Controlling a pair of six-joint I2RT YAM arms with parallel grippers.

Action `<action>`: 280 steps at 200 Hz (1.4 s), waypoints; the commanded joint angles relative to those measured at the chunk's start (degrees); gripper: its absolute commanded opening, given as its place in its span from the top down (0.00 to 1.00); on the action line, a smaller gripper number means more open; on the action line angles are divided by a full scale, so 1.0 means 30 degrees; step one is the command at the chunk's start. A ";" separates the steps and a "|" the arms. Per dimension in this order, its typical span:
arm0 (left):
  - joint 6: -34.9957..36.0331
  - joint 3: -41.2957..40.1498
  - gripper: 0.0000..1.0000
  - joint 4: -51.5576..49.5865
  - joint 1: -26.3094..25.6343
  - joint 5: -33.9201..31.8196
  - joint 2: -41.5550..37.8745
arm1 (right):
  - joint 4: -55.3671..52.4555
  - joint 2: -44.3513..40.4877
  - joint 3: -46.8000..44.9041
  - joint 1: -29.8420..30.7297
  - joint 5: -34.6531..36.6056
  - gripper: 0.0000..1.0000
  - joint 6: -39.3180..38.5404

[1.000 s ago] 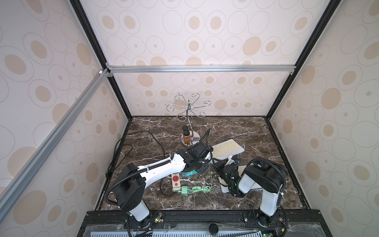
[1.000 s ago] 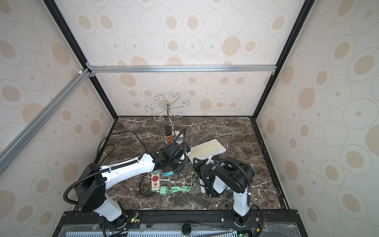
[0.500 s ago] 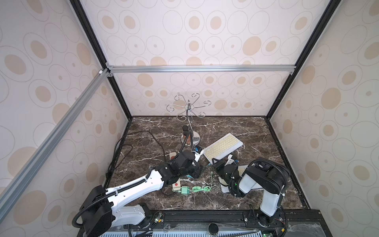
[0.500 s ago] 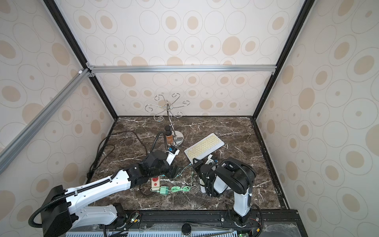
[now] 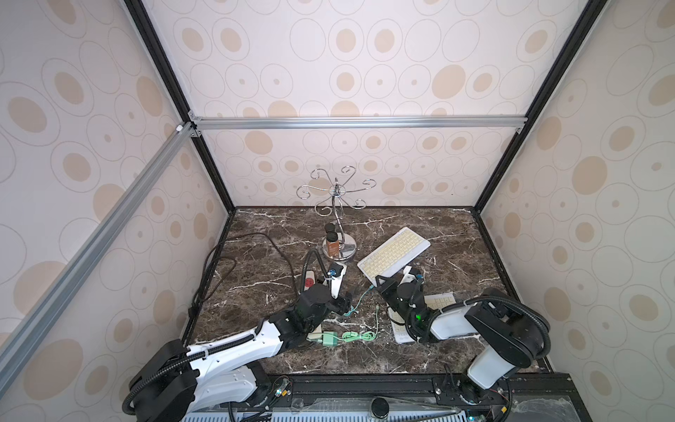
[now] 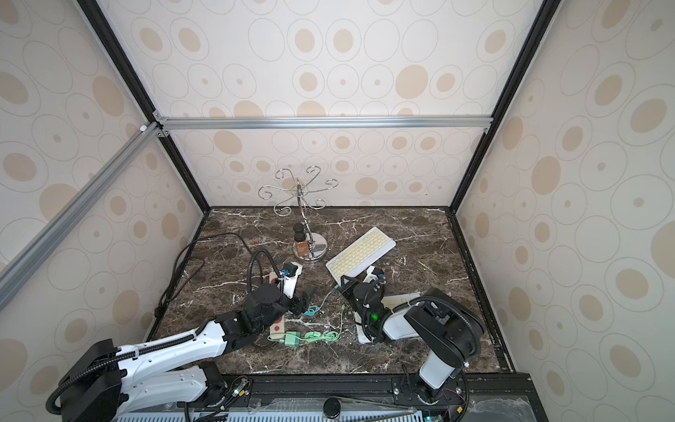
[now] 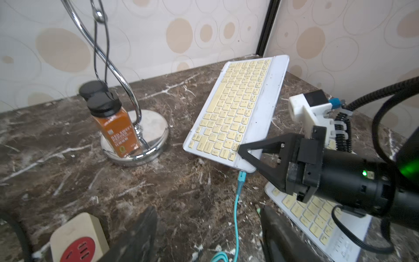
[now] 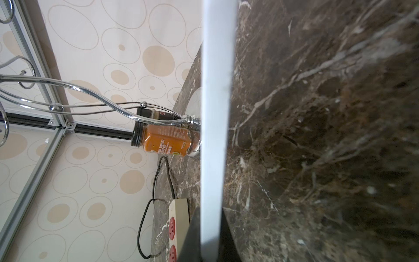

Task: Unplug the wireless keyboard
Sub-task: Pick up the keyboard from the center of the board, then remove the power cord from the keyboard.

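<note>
Keyboard is held up off the marble table, with the right gripper [image 7: 249,156] clamped on its near corner. Left gripper [image 7: 208,217] is wide apart and empty, the cable [image 7: 237,204] running between its fingers. Judged light and rigid. Grip the stiff plug [image 7: 242,177], not the limp cable.

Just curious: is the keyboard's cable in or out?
In: the plug of the teal cable sits in the corner of the keyboard.

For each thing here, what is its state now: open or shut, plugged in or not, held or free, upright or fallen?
wireless keyboard: gripped at its near corner, cable plugged in.
teal cable: plugged into the wireless keyboard.
right gripper: shut on the wireless keyboard.
left gripper: open, holding nothing.
spice jar: upright, lid on.
</note>
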 commanded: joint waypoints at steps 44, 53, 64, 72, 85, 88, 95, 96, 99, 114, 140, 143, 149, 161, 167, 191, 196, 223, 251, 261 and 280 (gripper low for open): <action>0.1067 0.0200 0.28 0.1253 0.0000 0.1220 -0.0033 | -0.6433 -0.3839 0.1679 -0.0043 -0.0061 1.00 -0.1303; 0.0735 -0.0140 0.27 0.1485 -0.0012 0.1460 -0.0207 | -0.7584 -0.4406 0.2005 -0.0049 -0.0416 1.00 -0.1242; 0.0467 -0.0464 0.26 0.1793 -0.0014 0.1768 -0.0435 | -0.9231 -0.5049 0.2597 -0.0050 -0.0810 1.00 -0.0768; 0.0409 -0.0533 0.25 0.1785 0.0008 0.1979 -0.0539 | -1.0707 -0.5391 0.3268 -0.0056 -0.1289 1.00 -0.0577; 0.0349 -0.0416 0.25 0.1430 -0.0015 0.2242 -0.0474 | -1.2844 -0.5704 0.4408 -0.0049 -0.1984 1.00 -0.0395; 0.0349 -0.0379 0.25 0.1337 -0.0015 0.2299 -0.0432 | -1.3304 -0.5761 0.4592 -0.0059 -0.2146 1.00 -0.0389; 0.0345 -0.0318 0.25 0.1196 0.0000 0.2508 -0.0306 | -1.3889 -0.5903 0.4967 -0.0054 -0.2505 1.00 -0.0489; 0.0345 -0.0314 0.25 0.1178 -0.0007 0.2533 -0.0292 | -1.3929 -0.5911 0.5008 -0.0042 -0.2545 1.00 -0.0526; 0.0330 -0.0326 0.25 0.1159 -0.0014 0.2621 -0.0233 | -1.4030 -0.5988 0.5092 -0.0032 -0.2674 1.00 -0.0654; 0.0181 -0.0253 0.26 0.1018 -0.0015 0.3236 0.0117 | -1.4365 -0.6481 0.5210 -0.0053 -0.2803 1.00 -0.0864; 0.0102 0.0104 0.28 0.0661 -0.0015 0.4439 0.0563 | -1.5013 -0.7366 0.5057 -0.0031 -0.2141 1.00 -0.1347; 0.0109 0.0166 0.28 0.0644 -0.0018 0.4485 0.0595 | -1.5073 -0.7408 0.5006 -0.0031 -0.2030 1.00 -0.1368; 0.0062 0.0215 0.28 0.0585 -0.0013 0.4601 0.0643 | -1.5061 -0.7513 0.4951 -0.0044 -0.1890 1.00 -0.1458; 0.0025 0.0319 0.28 0.0626 -0.0014 0.4746 0.0713 | -1.4900 -0.7568 0.4815 -0.0039 -0.1713 1.00 -0.1643; -0.0005 0.0355 0.28 0.0654 -0.0015 0.4832 0.0760 | -1.4801 -0.7511 0.4773 -0.0049 -0.1640 1.00 -0.1649; -0.0028 0.0480 0.29 0.0668 0.0001 0.5066 0.0947 | -1.4490 -0.7229 0.4667 -0.0075 -0.1178 1.00 -0.1618; 0.0018 0.0480 0.29 0.0673 -0.0014 0.5150 0.1007 | -1.4503 -0.7224 0.4712 -0.0075 -0.1175 1.00 -0.1662; 0.0113 0.0560 0.30 0.0740 -0.0015 0.5637 0.1510 | -1.4548 -0.7628 0.4701 -0.0060 -0.1816 1.00 -0.1966; 0.0190 0.0774 0.32 0.0818 -0.0014 0.6490 0.2138 | -1.4501 -0.8294 0.4378 -0.0060 -0.1840 1.00 -0.1911; 0.0188 0.0811 0.32 0.0854 -0.0012 0.6599 0.2356 | -1.4383 -0.8419 0.4361 -0.0022 -0.1945 1.00 -0.1977; 0.0146 0.0901 0.33 0.0910 -0.0011 0.6761 0.2699 | -1.4465 -0.8422 0.4474 0.0079 -0.2195 1.00 -0.2084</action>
